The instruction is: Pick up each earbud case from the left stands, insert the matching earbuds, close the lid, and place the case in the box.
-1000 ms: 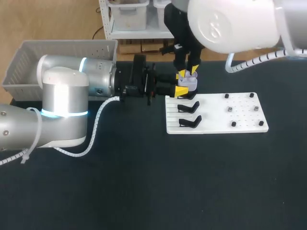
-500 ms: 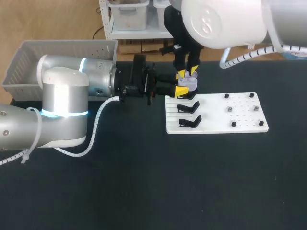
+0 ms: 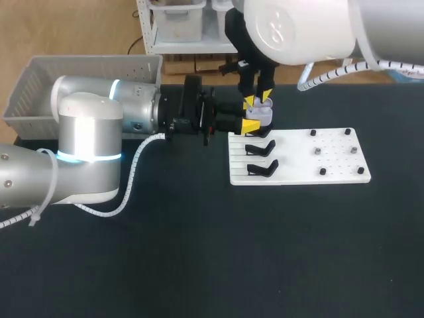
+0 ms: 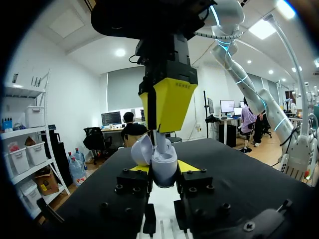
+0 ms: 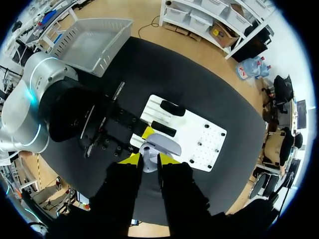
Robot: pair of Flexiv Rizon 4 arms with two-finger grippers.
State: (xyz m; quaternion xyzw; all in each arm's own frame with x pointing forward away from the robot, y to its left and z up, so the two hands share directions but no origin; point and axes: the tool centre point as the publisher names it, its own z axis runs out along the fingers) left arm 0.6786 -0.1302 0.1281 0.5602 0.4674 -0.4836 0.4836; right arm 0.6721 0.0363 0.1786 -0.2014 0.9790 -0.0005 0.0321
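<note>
We've got the L gripper (image 4: pixel 162 169) clamped on the case (image 4: pixel 165 173). Its two yellow tips press the case from opposite sides, and the case sits upright between them. The case is lavender-grey, w/ its lid (image 4: pixel 142 149) swung open and tipped back to one side. The L arm comes in low and flat from the left over the table (image 3: pixel 265 252). It holds the case at the far left corner of the board (image 3: pixel 338 165). The case hangs clear above the board.

The R gripper (image 5: pixel 148 160) hangs straight down over the open case. Its fingers are nearly together, pinching a small white earbud (image 4: pixel 160 143) between the tips. In the L wrist view the earbud's lower end meets the case's open top, but we can't tell how deep it sits. In the R wrist view we look down past the yellow tips onto the lid, w/ the L gripper's black fingers just beneath.

The board is white and lies flat mid-table. On its left part, a black stand (image 3: pixel 261 147) sits just on the near side of the case, and a second stand (image 3: pixel 262 167) is nearer to us again. Small black pegs (image 3: pixel 322 171) dot the right part.

The box (image 3: pixel 40 79) is grey and sits at the table's far left, behind the L arm and well apart from the case.
</note>
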